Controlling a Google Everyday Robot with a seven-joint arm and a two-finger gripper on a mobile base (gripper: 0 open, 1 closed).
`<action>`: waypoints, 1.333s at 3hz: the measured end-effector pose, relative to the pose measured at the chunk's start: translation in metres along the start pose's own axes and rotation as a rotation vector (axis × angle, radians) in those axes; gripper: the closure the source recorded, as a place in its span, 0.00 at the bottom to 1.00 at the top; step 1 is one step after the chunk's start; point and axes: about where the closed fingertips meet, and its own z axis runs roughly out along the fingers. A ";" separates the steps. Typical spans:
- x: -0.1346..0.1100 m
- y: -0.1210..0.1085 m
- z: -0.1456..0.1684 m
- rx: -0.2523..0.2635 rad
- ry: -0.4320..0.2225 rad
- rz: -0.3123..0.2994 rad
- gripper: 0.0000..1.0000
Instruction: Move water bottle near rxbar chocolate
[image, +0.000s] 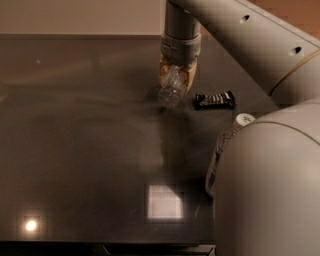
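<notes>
Inspection of the current state, operating remotely.

**End effector.** The two-finger gripper hangs from the pale grey arm over the far part of the dark glossy tabletop, somewhat right of the middle of the far edge. Its fingers are closed around the small clear ribbed plastic water bottle.

**Task item.** The water bottle is held tilted. Its upper part is clamped between the fingers and its lower end leans toward the near-left. That end is very close to the surface, and I cannot tell whether it touches.

**Target.** The flat black rxbar chocolate wrapper lies on the table toward the right edge, its long axis roughly parallel to the far edge.

**Governing relation.** The bar lies directly to the right of the gripper and the bottle, near but with a clear gap between them. I judge that the remaining move is a short shift toward the right edge and a set-down short of the wrapper.

**Other item.** A larger clear bottle with a white-and-blue label stands nearer the near-right corner, well apart from that path.
</notes>
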 end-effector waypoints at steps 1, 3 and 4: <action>0.002 0.016 0.004 -0.007 -0.024 0.020 1.00; -0.001 0.035 0.017 -0.019 -0.076 0.061 0.59; -0.009 0.036 0.022 -0.018 -0.106 0.062 0.36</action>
